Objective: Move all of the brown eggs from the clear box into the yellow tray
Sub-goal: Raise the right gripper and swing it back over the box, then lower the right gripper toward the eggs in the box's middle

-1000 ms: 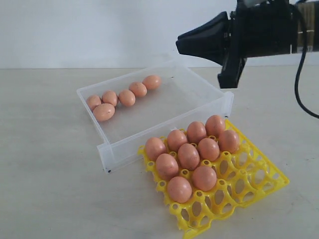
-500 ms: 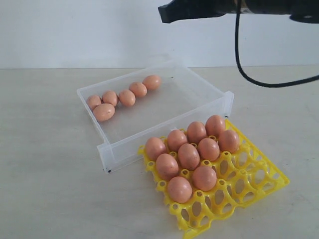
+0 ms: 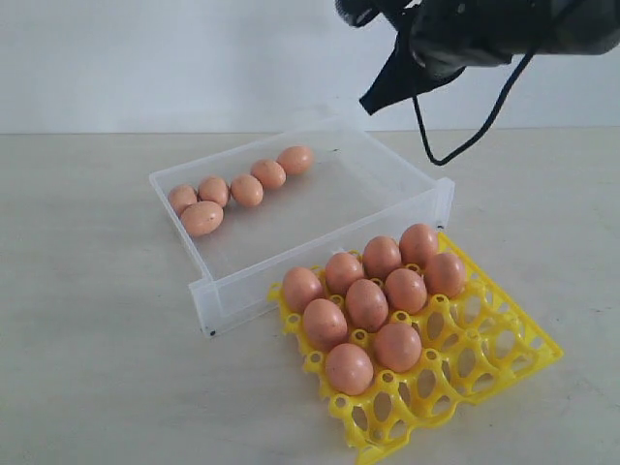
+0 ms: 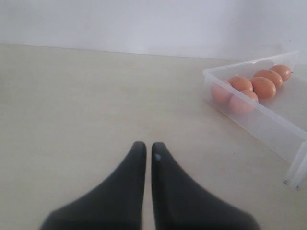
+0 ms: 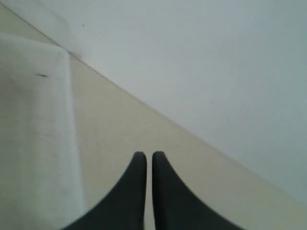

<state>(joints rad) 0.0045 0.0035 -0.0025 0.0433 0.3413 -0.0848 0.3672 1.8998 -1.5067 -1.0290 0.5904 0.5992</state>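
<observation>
Evidently none of the eggs had moved over the last second. The same short row of brown eggs (image 3: 246,190) lay in the far left corner of the clear box (image 3: 442,200), and the same cluster sat in the cups of the yellow tray (image 3: 489,341), which stood just near and right of the box. Only the right arm had changed. A second earlier it had reached in level beside the box's far right corner, and now it was lower but still well above that corner, its right gripper (image 3: 374,99) tilted down and to the left. In its wrist view the jaws stood together with only a thin slit between them and held nothing. That suggested it was between trips, with another egg yet to be fetched from the far left of the box. The left gripper (image 4: 145,146), outside the exterior view, hung over bare table (image 4: 72,105) to the left of the box, its jaws likewise together and empty.
</observation>
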